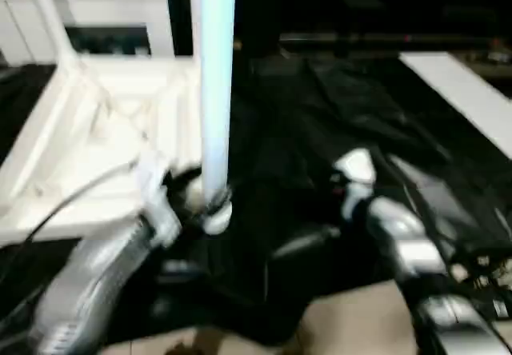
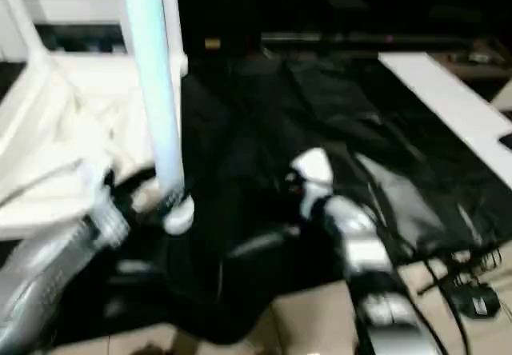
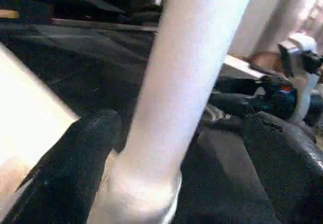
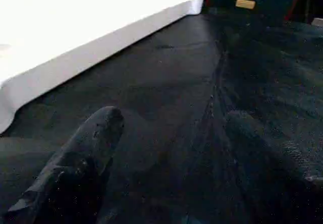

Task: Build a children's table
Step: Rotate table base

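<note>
The white table top [image 1: 72,143] lies upside down on the left, ribbed underside up. One white leg [image 1: 46,15] rises slanted from its far left corner. My left gripper [image 1: 196,203] is shut on a second white leg [image 1: 216,67] near that leg's flared lower end, holding it upright beside the top's near right corner. In the left wrist view this leg [image 3: 186,82] stands between both black fingers [image 3: 75,168]. My right forearm [image 1: 392,227] reaches over the black cloth. In the right wrist view my right gripper [image 4: 174,117] is open with bare cloth between its fingers.
Black cloth [image 1: 320,107] covers the work table in the middle and right. A long white board [image 1: 468,91] lies at the far right. A white cabinet [image 1: 104,7] stands behind the table top. Cables [image 2: 472,291] lie on the beige floor [image 1: 352,323] at the near right.
</note>
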Robot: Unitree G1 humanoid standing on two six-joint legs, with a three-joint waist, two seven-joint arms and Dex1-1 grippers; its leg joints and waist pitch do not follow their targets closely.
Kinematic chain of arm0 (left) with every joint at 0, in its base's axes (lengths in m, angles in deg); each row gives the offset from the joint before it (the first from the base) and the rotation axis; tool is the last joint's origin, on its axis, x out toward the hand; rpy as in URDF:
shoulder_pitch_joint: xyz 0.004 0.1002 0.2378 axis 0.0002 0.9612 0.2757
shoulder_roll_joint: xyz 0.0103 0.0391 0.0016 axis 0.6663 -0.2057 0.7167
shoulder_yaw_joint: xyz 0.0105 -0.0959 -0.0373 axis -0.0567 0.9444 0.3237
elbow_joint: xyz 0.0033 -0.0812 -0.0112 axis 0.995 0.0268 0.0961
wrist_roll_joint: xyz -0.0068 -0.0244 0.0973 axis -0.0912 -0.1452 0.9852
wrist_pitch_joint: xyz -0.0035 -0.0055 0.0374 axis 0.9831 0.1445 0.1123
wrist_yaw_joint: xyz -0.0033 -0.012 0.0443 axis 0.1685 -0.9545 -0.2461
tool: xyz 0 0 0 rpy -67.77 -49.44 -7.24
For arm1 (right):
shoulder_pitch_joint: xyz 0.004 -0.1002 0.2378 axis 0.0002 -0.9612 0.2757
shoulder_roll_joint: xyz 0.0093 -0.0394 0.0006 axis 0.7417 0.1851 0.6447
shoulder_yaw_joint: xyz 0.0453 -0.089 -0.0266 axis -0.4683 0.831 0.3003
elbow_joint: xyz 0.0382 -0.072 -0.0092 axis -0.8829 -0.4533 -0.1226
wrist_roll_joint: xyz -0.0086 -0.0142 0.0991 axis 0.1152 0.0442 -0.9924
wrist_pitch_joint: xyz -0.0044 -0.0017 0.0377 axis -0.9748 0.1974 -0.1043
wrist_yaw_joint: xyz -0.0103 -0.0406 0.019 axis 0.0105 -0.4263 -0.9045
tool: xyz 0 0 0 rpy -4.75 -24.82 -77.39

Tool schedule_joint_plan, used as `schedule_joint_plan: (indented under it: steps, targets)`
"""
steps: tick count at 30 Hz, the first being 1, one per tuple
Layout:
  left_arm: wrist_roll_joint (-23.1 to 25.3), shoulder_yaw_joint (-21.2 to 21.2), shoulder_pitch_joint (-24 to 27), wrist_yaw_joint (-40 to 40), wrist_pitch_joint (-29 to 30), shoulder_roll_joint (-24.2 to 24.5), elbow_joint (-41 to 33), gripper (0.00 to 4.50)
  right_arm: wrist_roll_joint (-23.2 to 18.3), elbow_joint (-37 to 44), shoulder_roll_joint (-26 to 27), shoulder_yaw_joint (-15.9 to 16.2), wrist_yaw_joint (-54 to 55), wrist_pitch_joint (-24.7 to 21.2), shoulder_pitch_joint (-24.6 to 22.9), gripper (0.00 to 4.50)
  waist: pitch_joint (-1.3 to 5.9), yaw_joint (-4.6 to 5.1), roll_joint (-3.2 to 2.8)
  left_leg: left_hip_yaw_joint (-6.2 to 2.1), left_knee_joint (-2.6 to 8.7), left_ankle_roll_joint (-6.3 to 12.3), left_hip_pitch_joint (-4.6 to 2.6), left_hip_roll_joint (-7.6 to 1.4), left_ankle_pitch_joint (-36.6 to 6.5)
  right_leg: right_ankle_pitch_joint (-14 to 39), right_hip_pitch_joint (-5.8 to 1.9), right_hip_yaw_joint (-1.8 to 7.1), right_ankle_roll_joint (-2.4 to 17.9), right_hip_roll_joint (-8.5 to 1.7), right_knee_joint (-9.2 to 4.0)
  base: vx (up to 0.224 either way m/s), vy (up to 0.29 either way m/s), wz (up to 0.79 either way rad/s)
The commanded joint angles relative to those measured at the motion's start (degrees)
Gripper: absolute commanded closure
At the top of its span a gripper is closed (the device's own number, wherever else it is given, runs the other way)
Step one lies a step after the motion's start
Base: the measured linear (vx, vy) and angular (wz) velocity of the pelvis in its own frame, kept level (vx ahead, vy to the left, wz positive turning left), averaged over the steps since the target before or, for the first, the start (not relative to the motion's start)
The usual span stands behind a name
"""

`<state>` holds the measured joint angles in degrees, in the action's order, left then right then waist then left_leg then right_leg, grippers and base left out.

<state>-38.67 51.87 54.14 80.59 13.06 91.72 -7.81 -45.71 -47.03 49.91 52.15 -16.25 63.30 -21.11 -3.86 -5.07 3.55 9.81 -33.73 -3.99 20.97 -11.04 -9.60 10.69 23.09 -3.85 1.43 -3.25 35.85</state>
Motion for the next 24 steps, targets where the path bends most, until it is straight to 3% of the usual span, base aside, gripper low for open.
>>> schedule_joint_plan:
  steps: [1,3,4,6,7,9,10,11,12,14,15,16,17,20,21,22,23,24]
  targets:
    - [-2.47,2.44,1.62,-0.25,0.32,-0.38,-3.34,0.0,-0.65,5.06,-0.46,-0.76,1.79,-3.33,-1.26,0.8,3.13,-0.09,-1.5,-0.71,4.54,-0.86,-0.93,-2.27,-21.74,22.51,-1.99,3.04,7.19,-3.9,-5.76,0.0,0.0,0.0]
    - [-1.77,4.49,4.43,-2.48,-1.48,-1.63,-3.92,0.0,-0.45,10.8,0.15,-0.45,4.29,-6.81,-3.85,0.8,2.81,-0.03,-1.6,-0.79,4.44,-1.38,-1.53,-2.09,-24.89,27.94,-1.32,2.95,5.44,-3.87,-6.59,0.0,0.0,0.0]
    - [-0.64,5.29,5.48,-4.33,-2.87,-2.76,-4.0,0.0,-0.25,13.54,0.62,-0.24,5.57,-8.83,-5.04,0.8,2.51,0.06,-1.95,-0.96,4.53,-1.76,-1.54,-2.05,-26.38,30.92,-1.17,2.85,3.92,-3.88,-7.1,0.0,0.0,0.0]
    - [3.12,5.65,6.18,-9.4,-4.18,-4.56,-3.76,0.0,1.71,18.61,1.52,0.38,9.0,-13.01,-7.04,0.8,2.42,0.33,-1.69,-1.23,4.72,-2.25,-1.32,-1.95,-26.66,33.6,-1.34,2.63,1.35,-3.69,-7.6,0.0,0.0,0.0]
    - [4.47,5.42,6.09,-11.24,-3.86,-4.9,-3.65,0.0,2.58,20.01,1.75,0.55,10.19,-14.25,-7.56,0.8,2.62,0.4,-1.66,-1.25,4.63,-2.42,-1.71,-1.85,-26.99,34.76,-1.1,2.46,0.37,-3.78,-7.83,0.0,0.0,0.0]
    - [8.6,4.86,4.4,-17.82,-4.58,-7.75,-3.85,0.0,4.14,24.87,4.64,-0.66,17.02,-17.64,-9.06,0.8,2.51,0.65,-2.06,-1.53,4.84,-2.85,-1.51,-1.83,-27.43,35.44,-1.16,2.23,-0.45,-3.73,-8.03,0.0,0.0,0.0]
    - [10.35,4.4,3.52,-19.87,-4.46,-8.41,-3.57,0.0,4.4,26.26,6.04,-1.57,19.87,-17.54,-9.31,0.8,2.53,0.74,-1.91,-1.53,4.73,-3.06,-1.9,-1.81,-28.1,36.33,-0.84,2.06,-1.14,-3.81,-8.44,0.0,0.0,0.0]
    - [11.83,4.13,2.83,-21.23,-5.41,-9.07,-3.05,0.0,3.88,26.59,6.9,-2.26,21.07,-16.52,-9.38,0.8,2.46,0.76,-2.17,-1.64,4.66,-3.23,-1.97,-1.72,-28.56,36.66,-0.72,2.01,-1.39,-3.83,-8.52,0.0,0.0,0.0]
    - [14.1,3.66,1.74,-23.34,-6.79,-10.17,-2.22,0.0,3.52,27.39,7.86,-2.95,22.83,-15.07,-9.64,0.8,2.36,1.33,-2.03,-1.78,4.58,-3.18,-2.11,-1.61,-29.97,38.32,-0.65,1.49,-2.41,-3.77,-9.1,0.0,0.0,0.0]
    - [17.05,2.47,0.59,-24.87,-7.38,-10.25,-0.88,0.0,6.39,28.8,7.51,-2.14,25.16,-15.88,-10.37,0.8,2.55,1.49,-1.73,-1.93,4.71,-3.22,-1.89,-1.71,-29.73,37.43,-1.15,1.35,-2.73,-3.84,-9.05,0.0,0.0,0.0]
    - [17.12,2.42,0.44,-24.96,-7.55,-10.45,-0.79,0.0,6.2,29.07,7.43,-1.94,24.89,-16.11,-10.63,0.8,2.5,1.67,-2.11,-2.11,5.04,-3.2,-1.79,-1.78,-29.96,35.67,-1.46,1.28,-2.46,-3.77,-8.99,0.0,0.0,0.0]
    - [16.68,2.48,0.08,-25.25,-7.68,-11.33,-0.51,0.0,4.08,30.29,7.11,-0.86,22.29,-17.93,-11.86,0.8,2.51,2.1,-1.86,-2.2,5.14,-2.93,-1.73,-1.77,-30.3,34.68,-1.69,1.18,-2.12,-3.9,-8.93,0.0,0.0,0.0]
    - [16.95,2.49,-0.07,-25.64,-8.02,-11.59,-0.48,0.0,3.3,30.87,7.15,-0.42,21.4,-18.59,-12.3,0.8,2.44,2.18,-2.03,-2.2,5.2,-2.93,-1.81,-1.87,-30.78,34.39,-1.72,1.2,-1.89,-3.97,-9.09,0.0,0.0,0.0]
    - [18.43,2.23,-1.58,-27.73,-8.65,-12.6,0.15,0.0,2.06,32.12,7.66,1.35,19.41,-19.78,-13.18,0.8,1.96,3.34,-2.32,-3.17,5.63,-3.52,-3.01,-2.05,-39.99,39.79,-2.56,-0.74,-2.63,-3.77,-10.07,0.0,0.0,0.0]
    - [18.83,2.02,-1.98,-28.01,-8.91,-12.84,0.38,0.0,2.19,32.19,7.73,1.72,19.31,-19.94,-13.2,0.8,1.26,4.35,-2.83,-3.7,6.41,-3.51,-4.35,-2.59,-47.13,40.6,-3.18,-3.29,-2.96,-2.41,-10.81,-0.021,0.029,-0.18]
    - [19.86,1.63,-2.91,-28.8,-8.64,-13.18,1.1,0.0,2.19,31.85,8.16,1.86,19.92,-19.91,-12.58,0.8,1.01,3.77,-4.02,-3.64,11.17,-3.15,-0.89,-4.93,-55.49,27.72,-8.38,-3.71,-0.59,-1.27,-0.73,-0.021,0.029,-0.18]
    - [20.05,1.5,-3.01,-28.86,-8.75,-13.25,1.3,0.0,1.98,31.65,8.23,1.77,19.86,-19.84,-12.39,0.8,0.69,2.1,-4.25,-2.03,13.4,-3.61,2.05,-5.34,-60.26,20.12,-10.65,-3.86,0.28,-0.55,5.95,0.0,0.0,0.0]
    - [20.91,0.86,-3.58,-29.25,-9.35,-13.57,2.4,0.0,0.98,30.6,8.56,1.33,19.74,-19.48,-11.41,0.8,1.6,-0.38,-3.12,1.26,11.04,-0.42,-1.33,-4.99,-54.22,25.8,-9.08,0.71,0.11,-1.4,6.65,0.047,-0.082,0.04]
